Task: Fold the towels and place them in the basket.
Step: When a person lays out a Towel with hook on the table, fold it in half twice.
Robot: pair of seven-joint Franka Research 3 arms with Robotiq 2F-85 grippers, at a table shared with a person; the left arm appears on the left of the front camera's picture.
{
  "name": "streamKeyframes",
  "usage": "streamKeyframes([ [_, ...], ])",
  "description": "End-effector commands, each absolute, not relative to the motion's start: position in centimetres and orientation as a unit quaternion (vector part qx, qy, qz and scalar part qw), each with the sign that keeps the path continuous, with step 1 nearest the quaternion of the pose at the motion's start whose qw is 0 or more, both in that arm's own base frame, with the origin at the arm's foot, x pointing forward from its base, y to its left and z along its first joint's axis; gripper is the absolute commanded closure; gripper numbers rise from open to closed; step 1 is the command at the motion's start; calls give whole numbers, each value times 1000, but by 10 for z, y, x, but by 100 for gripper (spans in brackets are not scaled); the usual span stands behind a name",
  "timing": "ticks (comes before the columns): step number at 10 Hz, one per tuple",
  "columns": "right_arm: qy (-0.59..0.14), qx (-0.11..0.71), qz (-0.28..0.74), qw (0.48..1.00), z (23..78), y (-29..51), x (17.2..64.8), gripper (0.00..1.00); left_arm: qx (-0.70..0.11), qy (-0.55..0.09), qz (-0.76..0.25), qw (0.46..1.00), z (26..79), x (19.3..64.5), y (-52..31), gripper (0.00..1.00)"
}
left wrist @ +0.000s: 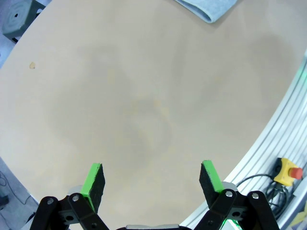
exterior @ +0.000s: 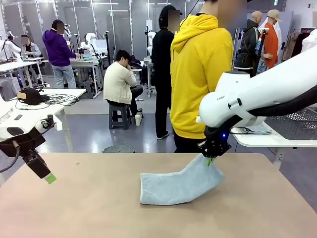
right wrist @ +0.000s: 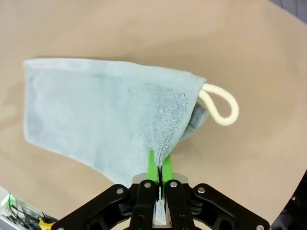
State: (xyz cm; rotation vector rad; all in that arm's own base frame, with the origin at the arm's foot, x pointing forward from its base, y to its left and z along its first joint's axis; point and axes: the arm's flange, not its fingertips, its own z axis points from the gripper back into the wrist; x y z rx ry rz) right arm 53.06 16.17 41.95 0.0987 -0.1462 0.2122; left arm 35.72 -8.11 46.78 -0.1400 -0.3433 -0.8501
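Desk (exterior: 89, 208) is a plain tan matte top w/ one small dark speck (exterior: 77, 163) toward its far-left part. In my left wrist view its edge meets a ribbed metal rail (left wrist: 283, 124), w/ a yellow box w/ red button (left wrist: 287, 171) and cables beyond. Room behind is an open lab floor: a white desk (exterior: 34, 106) w/ cables at far left, a person in purple (exterior: 58, 49) standing near it, a seated person in a cream top (exterior: 118, 82) on a stool, then a person in a yellow hoodie (exterior: 198, 74) right at the desk's far side, more ppl at far right. My left tool (exterior: 48, 177) hangs high over the desk's left edge, pads spread wide, nothing btwn them, bare desk below. The towel (exterior: 178, 184) is pale grey-blue terry, fluffy, looks doubled over w/ a rounded fold edge. Its left part lies flat on the desk, a bit right of centre. A white cord loop (right wrist: 220, 108) sticks out at the raised corner. My right tool (exterior: 210, 159) is pressed together on that corner, green pads pinching the cloth, so the towel's right end is lifted off the desk and slopes down-left from the tool to the flat part. Left tool is well apart from the towel; a towel edge shows at the top of its wrist view.
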Motion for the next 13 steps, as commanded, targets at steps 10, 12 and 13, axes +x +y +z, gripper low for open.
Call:
streamKeyframes([
  [10,-21,42,163,986,410,342,542,100,-61,-165,-406,897,468,357,-82,0],
  [12,-6,40,160,986,393,363,548,100,-61,-165,-406,897,468,357,-82,0],
  [13,5,41,159,986,384,372,550,100,-61,-165,-406,897,468,357,-82,0],
])
